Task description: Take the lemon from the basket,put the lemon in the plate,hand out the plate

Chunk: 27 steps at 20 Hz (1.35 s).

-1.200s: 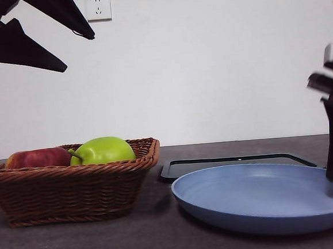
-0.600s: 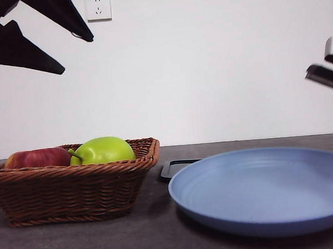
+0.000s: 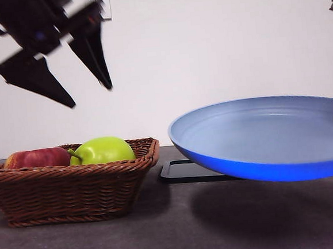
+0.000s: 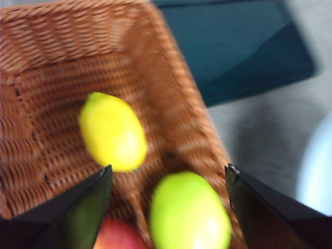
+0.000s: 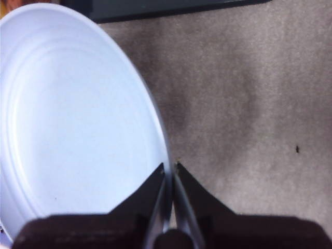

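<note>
Right pincer (image 5: 169,174) clenched on the plate (image 3: 259,134) rim at the plate's 3 o'clock; plate is lifted clear of the surface (image 3: 163,234), tilted, empty. Black tray (image 3: 187,172) sits behind it. Left pincer (image 3: 79,79) released, jaws wide, hanging above the basket (image 3: 68,193). Lemon (image 4: 113,132) lies on the basket floor, roughly 10 o'clock of the green fruit (image 4: 189,212), red apple (image 4: 119,237) close by. To do it well: center jaws over the lemon's short axis, drop straight, avoid nudging the green fruit. Level the plate first, or the lemon rolls off.
</note>
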### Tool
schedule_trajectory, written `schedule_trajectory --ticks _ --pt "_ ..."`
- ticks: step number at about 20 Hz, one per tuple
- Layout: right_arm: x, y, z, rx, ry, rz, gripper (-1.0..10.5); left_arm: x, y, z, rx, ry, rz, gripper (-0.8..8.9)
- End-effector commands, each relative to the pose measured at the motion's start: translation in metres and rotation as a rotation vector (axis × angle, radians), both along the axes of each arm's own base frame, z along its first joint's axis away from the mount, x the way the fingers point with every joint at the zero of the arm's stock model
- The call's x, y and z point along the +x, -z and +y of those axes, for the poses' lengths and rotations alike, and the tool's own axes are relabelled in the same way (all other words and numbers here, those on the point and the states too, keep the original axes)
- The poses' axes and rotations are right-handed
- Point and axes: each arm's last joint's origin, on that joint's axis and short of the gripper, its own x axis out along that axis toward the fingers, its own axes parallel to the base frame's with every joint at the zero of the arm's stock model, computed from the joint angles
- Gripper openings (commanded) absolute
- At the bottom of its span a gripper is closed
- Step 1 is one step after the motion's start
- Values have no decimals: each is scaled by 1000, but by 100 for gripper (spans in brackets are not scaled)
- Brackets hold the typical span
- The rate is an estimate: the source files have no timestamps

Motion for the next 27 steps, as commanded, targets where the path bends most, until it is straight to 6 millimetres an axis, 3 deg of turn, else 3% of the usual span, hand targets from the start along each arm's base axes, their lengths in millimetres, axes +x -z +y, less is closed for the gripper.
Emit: schedule_trajectory --ticks 1,5,10,14,17,19,21,24,26,27 --pt "0 -4 1 3 -5 -6 3 22 8 -12 76 5 20 380" --pt "-1 -3 0 1 -5 6 3 53 34 -21 191 -35 51 380" --pt "-1 -3 0 0 -5 7 3 73 75 -18 230 -39 142 380" --pt "-1 -3 0 -1 -3 6 3 75 80 -20 199 9 151 372" --pt "-1 -3 0 -1 -3 6 3 76 80 -18 222 44 133 180" --pt "-1 -3 0 -1 -3 6 3 77 78 -14 228 48 127 178" --pt "-1 -3 0 1 -4 7 3 72 61 -5 219 30 113 178" --pt "1 -1 1 23 37 42 3 47 4 8 169 39 -16 178" --pt "6 5 2 16 37 83 3 13 -44 6 27 156 -146 178" --pt "14 10 5 69 18 107 3 -34 -78 -19 -105 362 -240 178"
